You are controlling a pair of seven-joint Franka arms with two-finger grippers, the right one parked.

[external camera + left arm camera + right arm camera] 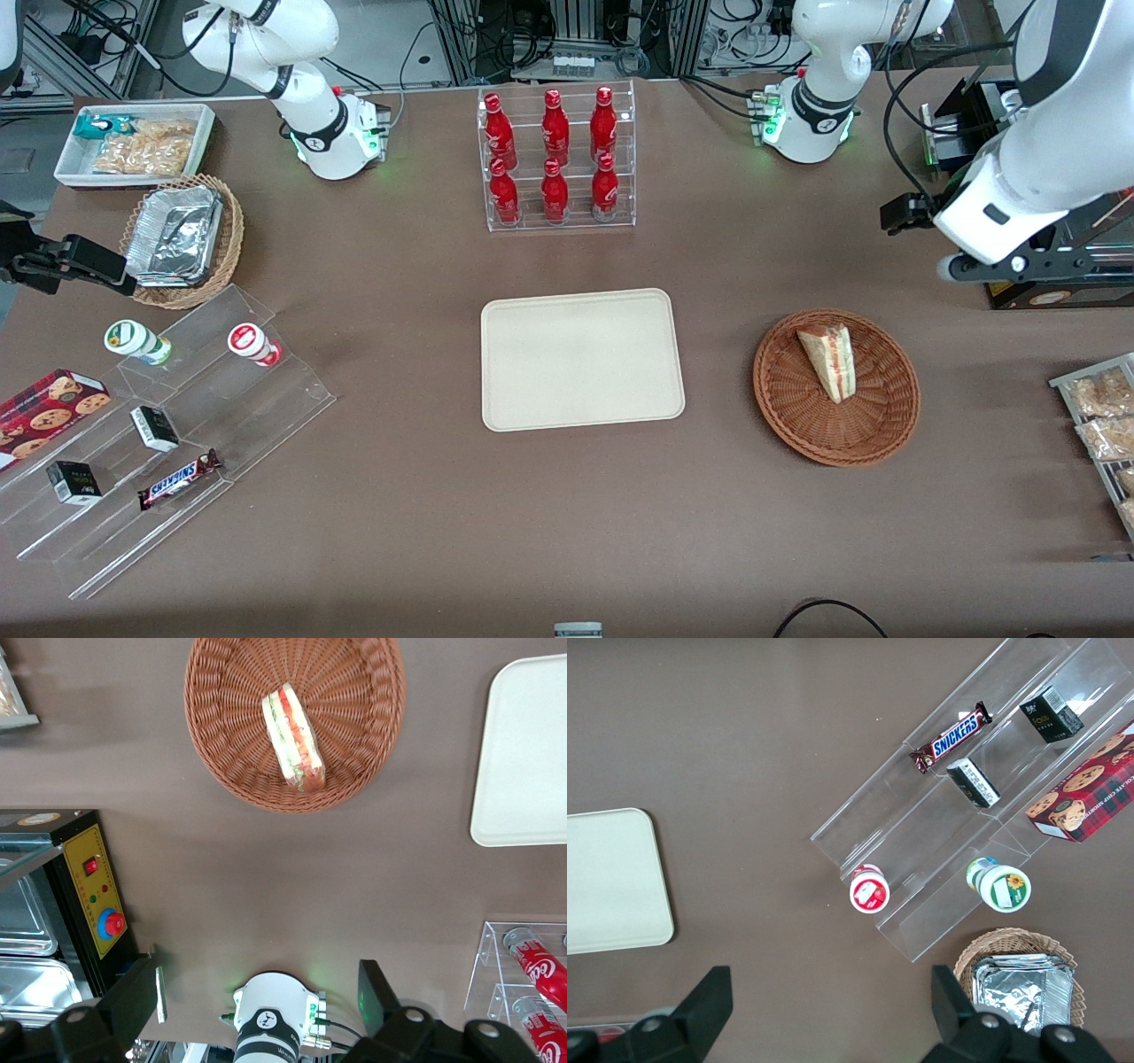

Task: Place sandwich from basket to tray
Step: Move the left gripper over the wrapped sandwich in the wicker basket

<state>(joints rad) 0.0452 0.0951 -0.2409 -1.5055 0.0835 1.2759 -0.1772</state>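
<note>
White layered sandwich [828, 359]; jaws [261, 992] apart.

Basket [873, 424] rough woven wicker; tray [580, 359] smooth matt plastic; end effector [261, 992] black, matt fingers.

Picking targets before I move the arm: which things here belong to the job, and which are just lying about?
Job: sandwich lying in the basket; bare tray; gripper open, above the table, apart from the basket.

Lying about: red bottles, foil trays, Snickers bar, cookie box.
</note>
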